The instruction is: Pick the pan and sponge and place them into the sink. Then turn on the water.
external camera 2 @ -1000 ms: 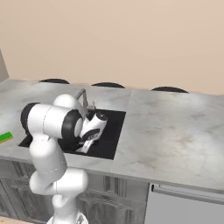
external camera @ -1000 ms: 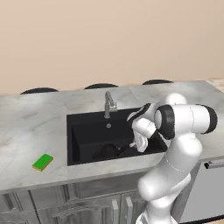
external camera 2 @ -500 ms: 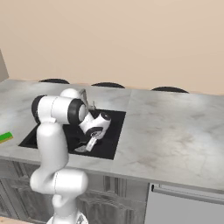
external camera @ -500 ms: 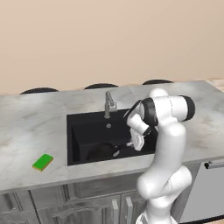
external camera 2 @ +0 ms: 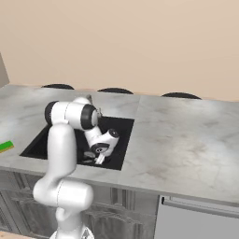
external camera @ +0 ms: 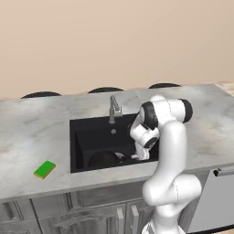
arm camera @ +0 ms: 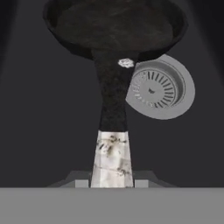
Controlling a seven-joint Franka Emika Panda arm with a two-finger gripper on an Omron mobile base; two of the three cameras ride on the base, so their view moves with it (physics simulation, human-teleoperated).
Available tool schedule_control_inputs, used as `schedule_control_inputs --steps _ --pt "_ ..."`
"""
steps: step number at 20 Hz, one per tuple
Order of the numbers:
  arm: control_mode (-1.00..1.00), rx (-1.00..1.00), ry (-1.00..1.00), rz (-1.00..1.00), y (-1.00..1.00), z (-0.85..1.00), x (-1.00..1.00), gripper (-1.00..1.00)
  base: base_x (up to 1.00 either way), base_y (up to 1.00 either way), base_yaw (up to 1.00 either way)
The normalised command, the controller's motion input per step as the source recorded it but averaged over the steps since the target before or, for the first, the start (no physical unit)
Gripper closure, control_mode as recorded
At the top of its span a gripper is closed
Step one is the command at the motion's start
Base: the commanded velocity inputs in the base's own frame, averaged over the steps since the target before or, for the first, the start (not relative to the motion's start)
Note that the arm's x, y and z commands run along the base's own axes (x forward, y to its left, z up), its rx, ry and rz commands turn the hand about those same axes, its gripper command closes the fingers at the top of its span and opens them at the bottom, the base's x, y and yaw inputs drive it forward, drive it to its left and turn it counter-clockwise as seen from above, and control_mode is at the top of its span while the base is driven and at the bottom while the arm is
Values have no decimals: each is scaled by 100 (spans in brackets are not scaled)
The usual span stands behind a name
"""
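The black pan (arm camera: 113, 22) is down inside the black sink (external camera: 91, 132), and its rim covers part of the silver drain (arm camera: 159, 89). Its long handle (arm camera: 113, 131) runs back between my fingertips. My gripper (arm camera: 112, 183) is shut on the end of that handle. From the left base view the pan (external camera: 103, 159) sits low at the basin's front, with the gripper (external camera: 137, 156) just to its right, below the counter edge. In the right base view the gripper (external camera 2: 99, 159) is low in the sink (external camera 2: 42, 140). The green sponge (external camera: 45, 169) lies on the counter left of the sink; it is also at the frame's left edge (external camera 2: 5, 146).
A small grey faucet (external camera: 113, 109) stands at the sink's back rim; no water runs from it. Grey marble counter (external camera: 32, 132) stretches both sides of the basin, with cabinet fronts below. Dark stool tops (external camera: 105, 89) show behind the counter.
The arm has folded in over the sink and the hand has dropped lower into the basin with the pan still in its grip. The sponge has not moved.
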Motion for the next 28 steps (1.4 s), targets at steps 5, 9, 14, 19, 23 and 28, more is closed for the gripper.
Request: schedule_control_inputs --steps 5,9,14,19,23,28 --pt "-100 -10 -3 1 10 -46 16 100 0 0 0" --pt "-100 -13 -2 1 15 -29 18 100 0 0 0" --pt "-100 -10 -7 0 4 -2 2 -100 0 0 0" --pt "-100 -2 -6 0 -1 31 0 -100 0 0 0" --pt "-100 0 -4 0 -2 91 0 -100 0 0 0" --pt "-100 0 0 0 -6 100 -8 -100 0 0 0"
